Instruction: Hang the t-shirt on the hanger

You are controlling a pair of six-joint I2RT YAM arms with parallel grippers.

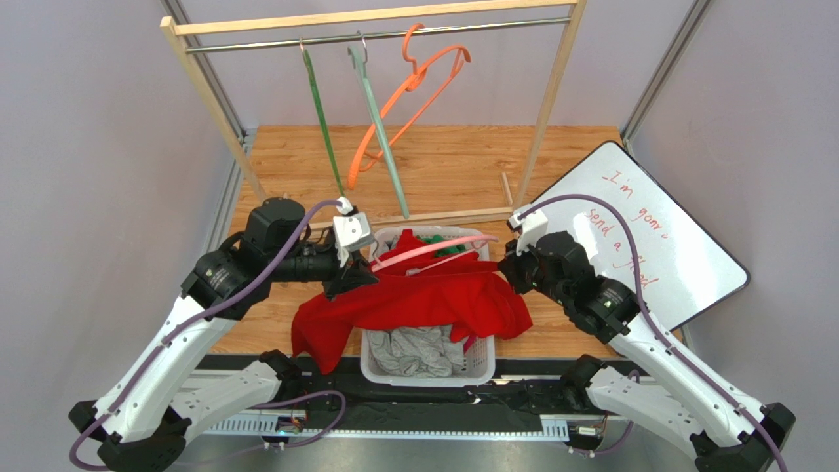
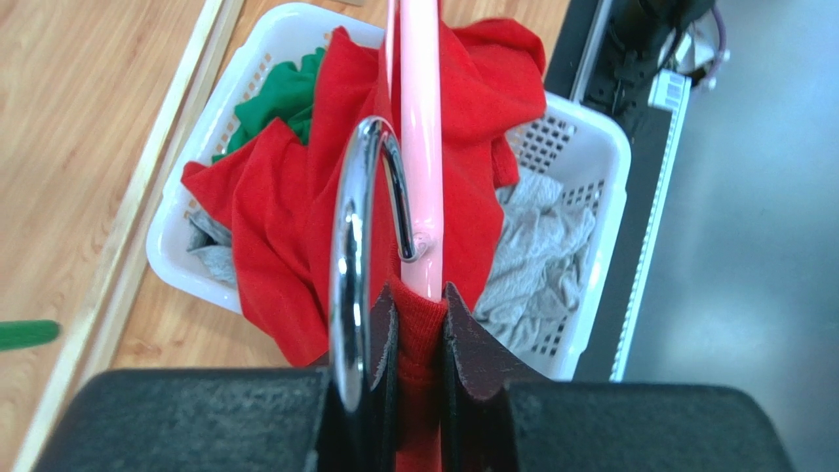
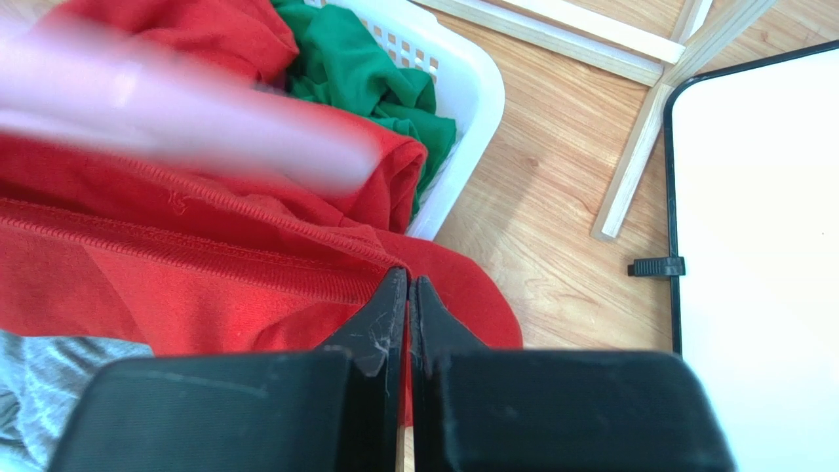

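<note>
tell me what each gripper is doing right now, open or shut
left gripper: closed on the hanger, with some t-shirt cloth pinched in too
right gripper: closed, pinching the t-shirt's edge

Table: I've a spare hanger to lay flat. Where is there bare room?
Bare wood lies behind the rack's foot rail, under the hanging hangers, and in a strip between basket and whiteboard, under the right arm. Crowded: the basket, where the left tool and right tool pinch the shirt.

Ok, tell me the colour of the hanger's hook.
Silver metal hook on the pale pink hanger; clearest in left wrist view.
</note>
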